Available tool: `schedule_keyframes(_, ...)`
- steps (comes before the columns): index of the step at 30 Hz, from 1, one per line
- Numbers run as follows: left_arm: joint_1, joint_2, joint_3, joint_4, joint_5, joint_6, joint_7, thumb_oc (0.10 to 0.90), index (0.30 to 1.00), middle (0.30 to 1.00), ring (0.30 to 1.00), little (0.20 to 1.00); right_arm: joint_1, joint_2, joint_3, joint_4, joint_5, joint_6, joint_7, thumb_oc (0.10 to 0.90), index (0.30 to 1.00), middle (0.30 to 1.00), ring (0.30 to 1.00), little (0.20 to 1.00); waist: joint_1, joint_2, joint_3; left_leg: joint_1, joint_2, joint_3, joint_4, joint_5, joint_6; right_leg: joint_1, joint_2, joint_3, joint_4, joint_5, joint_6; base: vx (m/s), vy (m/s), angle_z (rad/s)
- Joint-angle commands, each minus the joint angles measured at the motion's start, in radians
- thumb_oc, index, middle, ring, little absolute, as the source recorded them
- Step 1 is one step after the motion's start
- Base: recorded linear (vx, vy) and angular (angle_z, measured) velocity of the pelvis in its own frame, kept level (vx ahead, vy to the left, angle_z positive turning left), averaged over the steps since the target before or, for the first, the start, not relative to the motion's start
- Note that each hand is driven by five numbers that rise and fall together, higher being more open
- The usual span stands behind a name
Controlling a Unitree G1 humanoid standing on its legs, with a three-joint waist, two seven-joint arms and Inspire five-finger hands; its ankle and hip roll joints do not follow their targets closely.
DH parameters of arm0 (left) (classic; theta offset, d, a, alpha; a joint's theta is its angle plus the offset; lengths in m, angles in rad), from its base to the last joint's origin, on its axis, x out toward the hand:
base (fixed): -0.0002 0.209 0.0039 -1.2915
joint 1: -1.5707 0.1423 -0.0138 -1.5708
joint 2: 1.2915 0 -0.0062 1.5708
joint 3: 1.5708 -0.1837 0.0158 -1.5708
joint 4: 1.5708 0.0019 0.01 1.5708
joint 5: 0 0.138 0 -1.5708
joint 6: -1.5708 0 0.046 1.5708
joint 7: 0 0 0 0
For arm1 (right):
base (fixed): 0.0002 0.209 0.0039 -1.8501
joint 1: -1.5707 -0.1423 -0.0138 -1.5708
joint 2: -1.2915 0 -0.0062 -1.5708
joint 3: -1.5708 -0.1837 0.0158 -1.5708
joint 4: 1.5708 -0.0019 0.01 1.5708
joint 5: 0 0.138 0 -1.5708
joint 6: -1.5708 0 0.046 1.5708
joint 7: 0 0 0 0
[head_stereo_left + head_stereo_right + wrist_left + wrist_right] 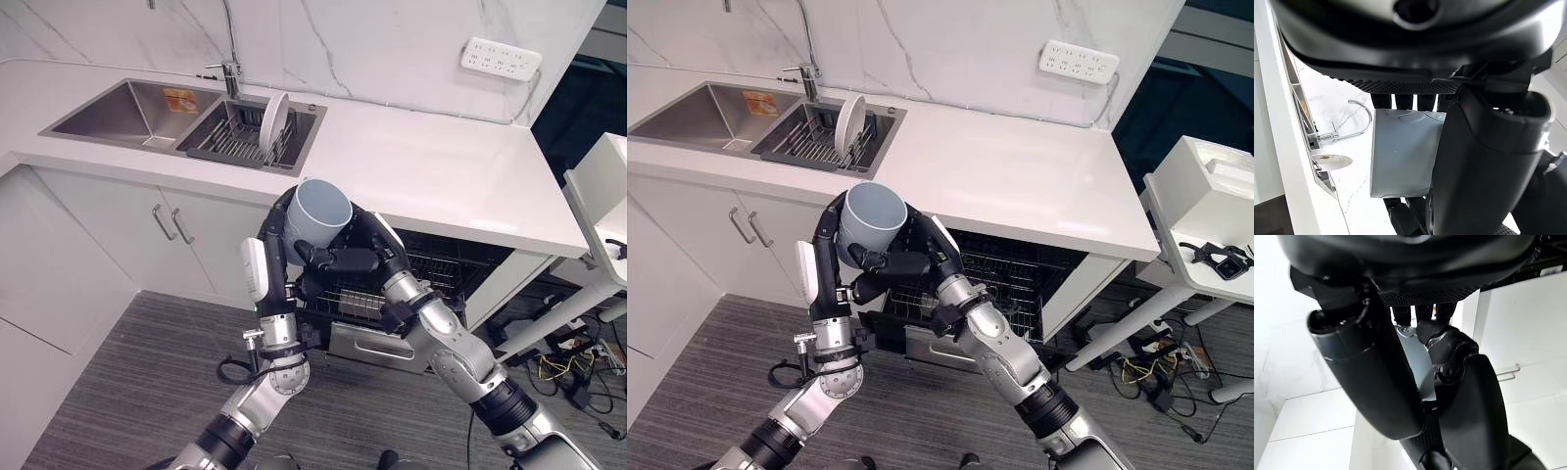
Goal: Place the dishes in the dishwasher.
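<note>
A pale blue-grey cup (321, 211) is held upright in front of the counter edge, above the open dishwasher (446, 269). My left hand (275, 257) wraps it from the left, fingers curled round its back wall. My right hand (377, 250) closes on it from the right, with its thumb lying across under the cup's front. The left wrist view has the cup (1400, 152) between fingers and thumb. In the right wrist view the cup's wall (1418, 360) sits between both hands' fingers. A white plate (275, 117) stands on edge in the sink's dish rack (230, 137).
The dishwasher's wire rack (355, 304) is pulled out below my hands. The white counter (421, 166) runs behind, with a steel sink basin (118, 113) and faucet (230, 73) at the left. Cabinet doors (147, 235) are to the left, a white table (598, 186) at the right.
</note>
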Motion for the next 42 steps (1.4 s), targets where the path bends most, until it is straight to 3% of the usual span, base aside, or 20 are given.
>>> schedule_keyframes(1,-0.149,-0.004,-0.047,-0.05,0.058,-0.087,0.036,0.4,0.3,0.3,0.3,0.3,-0.151,0.06,-0.044,-0.018,0.022,-0.118,-0.001,0.4,0.3,0.3,0.3,0.3,0.015,0.002,-0.036,0.036,-0.013,-0.053,-0.048,-0.072,-0.011,0.031,0.016,0.05,0.101,-0.18,0.02,0.0,0.0,0.0)
schedule_keyframes(10,-0.145,-0.005,-0.045,-0.039,0.077,-0.08,0.049,0.4,0.3,0.3,0.3,0.3,-0.153,0.064,-0.048,-0.017,-0.002,-0.152,-0.036,0.4,0.3,0.3,0.3,0.3,0.016,0.003,-0.032,0.038,-0.013,-0.054,-0.048,-0.072,-0.01,0.032,0.017,0.05,0.101,-0.179,0.02,0.0,0.0,0.0)
schedule_keyframes(12,-0.145,-0.004,-0.047,-0.035,0.076,-0.072,0.052,0.4,0.3,0.3,0.3,0.3,-0.158,0.065,-0.051,-0.014,-0.033,-0.198,-0.073,0.4,0.3,0.3,0.3,0.3,0.015,0.003,-0.03,0.038,-0.012,-0.053,-0.048,-0.072,-0.009,0.031,0.017,0.051,0.101,-0.178,0.019,0.0,0.0,0.0)
schedule_keyframes(13,-0.146,-0.002,-0.048,-0.032,0.078,-0.065,0.055,0.566,0.549,0.549,0.549,0.549,-0.159,0.066,-0.054,-0.015,-0.048,-0.222,-0.088,0.4,0.3,0.3,0.3,0.3,0.014,0.004,-0.031,0.039,-0.012,-0.052,-0.048,-0.072,-0.009,0.031,0.018,0.053,0.101,-0.179,0.02,0.0,0.0,0.0)
schedule_keyframes(14,-0.146,-0.002,-0.049,-0.027,0.085,-0.06,0.059,0.776,0.865,0.865,0.865,0.865,-0.161,0.068,-0.058,-0.019,-0.051,-0.242,-0.108,0.4,0.3,0.3,0.3,0.3,0.013,0.004,-0.031,0.04,-0.012,-0.051,-0.048,-0.073,-0.008,0.031,0.018,0.055,0.101,-0.179,0.019,0.0,0.0,0.0)
schedule_keyframes(15,-0.146,-0.002,-0.052,-0.023,0.081,-0.059,0.06,0.8,0.9,0.9,0.9,0.9,-0.162,0.069,-0.059,-0.02,-0.05,-0.252,-0.12,0.4,0.3,0.3,0.3,0.3,0.012,0.005,-0.03,0.04,-0.012,-0.05,-0.048,-0.072,-0.008,0.031,0.019,0.055,0.101,-0.178,0.019,0.0,0.0,0.0)
schedule_keyframes(24,-0.148,-0.006,-0.058,-0.014,0.079,-0.039,0.087,0.8,0.9,0.9,0.9,0.9,-0.142,0.091,-0.156,-0.026,-0.074,-0.424,-0.318,0.4,0.3,0.3,0.3,0.3,-0.006,0.015,-0.026,0.05,-0.007,-0.034,-0.048,-0.076,-0.004,0.031,0.02,0.066,0.101,-0.177,0.02,0.0,0.0,0.0)
schedule_keyframes(37,-0.128,-0.001,-0.04,-0.012,0.09,-0.023,0.119,0.8,0.9,0.9,0.9,0.9,-0.072,0.059,-0.268,-0.06,-0.11,-0.535,-0.41,0.4,0.3,0.3,0.3,0.3,-0.04,0.02,-0.021,0.068,0.003,0.002,-0.048,-0.08,0.002,0.027,0.019,0.086,0.101,-0.17,0.022,0.0,0.007,-0.04)
schedule_keyframes(39,-0.115,0.007,-0.03,-0.022,0.095,-0.016,0.13,0.8,0.9,0.9,0.9,0.9,-0.036,0.044,-0.313,-0.081,-0.119,-0.59,-0.42,0.4,0.3,0.3,0.3,0.3,-0.055,0.021,-0.019,0.072,0.007,0.015,-0.048,-0.082,0.003,0.025,0.019,0.092,0.101,-0.168,0.024,0.01,0.008,-0.08)
schedule_keyframes(41,-0.095,0.017,-0.015,-0.033,0.06,-0.037,0.083,0.8,0.9,0.9,0.9,0.9,0.019,0.023,-0.358,-0.117,-0.153,-0.609,-0.431,0.4,0.3,0.3,0.3,0.3,-0.072,0.021,-0.018,0.076,0.014,0.029,-0.048,-0.085,0.003,0.019,0.021,0.099,0.101,-0.165,0.027,0.02,0.009,-0.14)
schedule_keyframes(42,-0.079,0.024,-0.002,-0.036,-0.009,-0.03,-0.01,0.8,0.9,0.9,0.9,0.9,0.062,0.01,-0.383,-0.136,-0.17,-0.593,-0.412,0.4,0.3,0.3,0.3,0.3,-0.085,0.023,-0.017,0.077,0.017,0.037,-0.048,-0.084,0.003,0.015,0.024,0.108,0.101,-0.163,0.028,0.02,0.014,-0.11)
